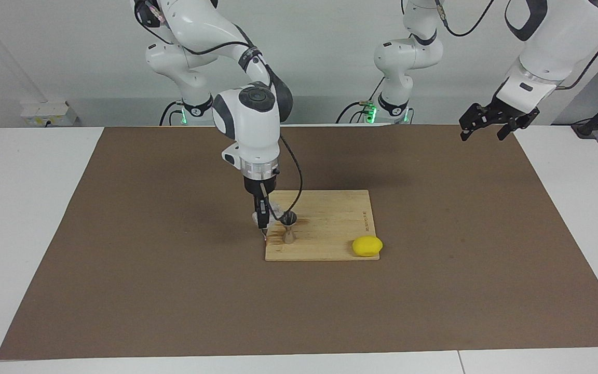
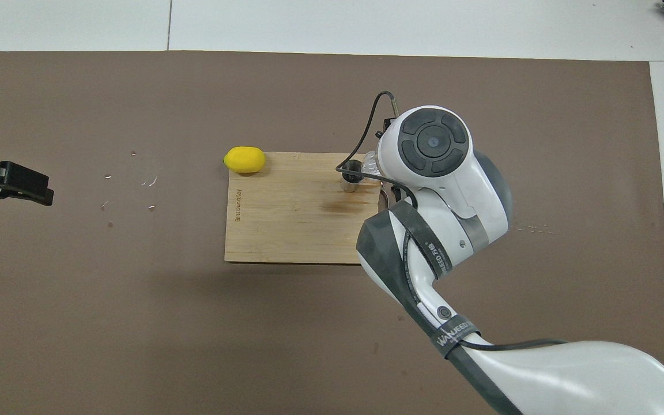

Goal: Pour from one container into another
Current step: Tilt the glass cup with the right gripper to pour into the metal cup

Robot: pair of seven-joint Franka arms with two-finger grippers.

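Mid-pour: right gripper (image 1: 262, 221) clenched on clear cup (image 1: 275, 210), tipped beside steel jigger (image 1: 289, 227); left gripper (image 1: 491, 120) released, waiting; next, probably righting the cup.

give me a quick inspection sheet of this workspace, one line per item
surface: brown mat on a white table; a bamboo cutting board lies on it with a dark stain.
job's things: small clear ribbed cup held tilted beside the mouth of the silvery steel hourglass jigger, which stands upright on the board.
clutter: yellow lemon at the board's corner; small white flecks on the mat.
grippers: right gripper shut on the cup; left gripper open, waiting in the air over the mat's edge.
cables: black cable loops along the right wrist.
surroundings: white wall; wall socket.
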